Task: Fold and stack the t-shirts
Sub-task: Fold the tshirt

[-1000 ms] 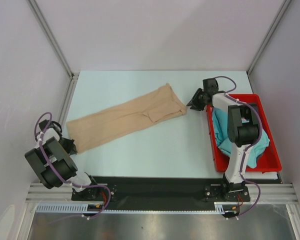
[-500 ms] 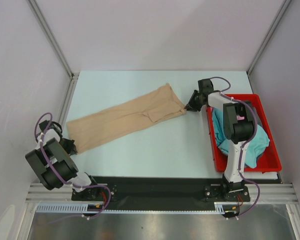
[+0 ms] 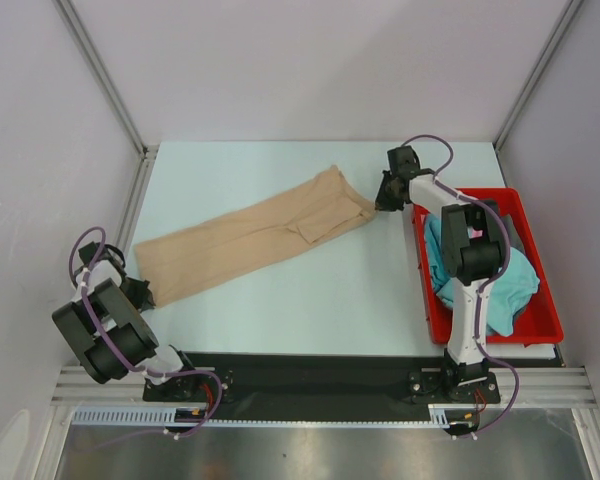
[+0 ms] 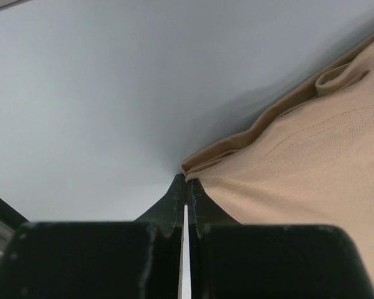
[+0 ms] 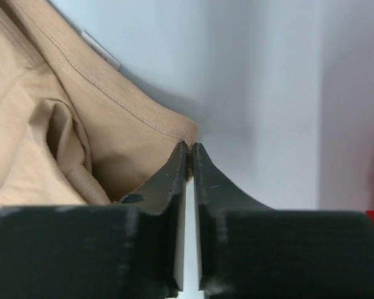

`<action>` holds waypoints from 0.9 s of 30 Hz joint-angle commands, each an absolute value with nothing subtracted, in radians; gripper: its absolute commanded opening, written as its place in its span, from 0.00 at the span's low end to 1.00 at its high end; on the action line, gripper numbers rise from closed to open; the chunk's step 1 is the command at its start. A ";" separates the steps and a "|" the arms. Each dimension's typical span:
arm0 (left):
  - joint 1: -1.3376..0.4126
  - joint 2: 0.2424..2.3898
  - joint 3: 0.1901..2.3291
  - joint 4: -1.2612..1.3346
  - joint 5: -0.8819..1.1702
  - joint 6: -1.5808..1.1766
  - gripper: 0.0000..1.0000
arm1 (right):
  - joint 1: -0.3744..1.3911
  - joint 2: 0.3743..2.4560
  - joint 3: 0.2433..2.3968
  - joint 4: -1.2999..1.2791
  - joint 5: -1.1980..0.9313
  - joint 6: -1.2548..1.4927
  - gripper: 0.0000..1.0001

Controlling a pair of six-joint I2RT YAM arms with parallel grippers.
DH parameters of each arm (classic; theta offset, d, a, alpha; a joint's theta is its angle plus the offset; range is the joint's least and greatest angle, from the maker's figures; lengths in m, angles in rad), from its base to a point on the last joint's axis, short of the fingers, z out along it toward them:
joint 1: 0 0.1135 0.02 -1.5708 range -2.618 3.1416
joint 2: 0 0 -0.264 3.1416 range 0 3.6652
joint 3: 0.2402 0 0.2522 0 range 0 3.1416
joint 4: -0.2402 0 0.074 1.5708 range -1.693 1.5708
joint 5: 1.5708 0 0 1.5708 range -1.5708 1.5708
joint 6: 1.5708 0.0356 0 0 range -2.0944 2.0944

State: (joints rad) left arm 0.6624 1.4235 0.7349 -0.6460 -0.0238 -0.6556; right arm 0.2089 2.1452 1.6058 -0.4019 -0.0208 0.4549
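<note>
Your red bin [image 3: 525,335] held the teal t-shirt [image 3: 515,275], the tan t-shirt [image 3: 250,235] lay stretched across the desk [image 3: 310,300], your left fingers [image 4: 174,199] pinched its near corner, and your right fingers [image 5: 168,180], closed, touched its far hem.

The 2 arms are chains of chunky black joint housings joined by white links. The left arm [image 3: 105,335], at 8 o'clock, shows mostly black. The right arm [image 3: 475,255], at 4 o'clock, has a long white lower link. Purple cables [image 3: 85,250] run along each in loose loops. The left hand [image 4: 187,180] and right hand [image 5: 190,146] each have 2 matte black, faintly scuffed fingers tapering to thin tips.
</note>
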 commanded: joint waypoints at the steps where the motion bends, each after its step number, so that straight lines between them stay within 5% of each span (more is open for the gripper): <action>1: 0.678 1.425 0.699 -0.690 -0.075 -0.663 0.00 | 0.199 2.141 1.647 -0.463 0.074 0.403 0.11; 6: 0.678 1.411 0.692 -0.689 -0.066 -0.658 0.00 | 0.199 2.069 1.646 -0.552 0.084 0.410 0.40; 11: 0.678 1.411 0.689 -0.690 -0.040 -0.666 0.00 | 0.198 1.967 1.611 -0.563 -0.045 0.367 0.51; 16: 0.678 1.408 0.683 -0.683 -0.026 -0.667 0.00 | 0.199 1.931 1.516 -0.454 -0.288 0.339 0.53; 19: 0.678 1.407 0.677 -0.680 -0.022 -0.663 0.00 | 0.207 1.965 1.526 -0.440 -0.374 0.321 0.44; 21: 0.678 1.405 0.678 -0.681 -0.020 -0.661 0.00 | 0.209 1.983 1.528 -0.434 -0.390 0.316 0.37; 27: 0.677 1.397 0.680 -0.681 -0.014 -0.655 0.00 | 0.213 2.043 1.571 -0.466 -0.411 0.292 0.39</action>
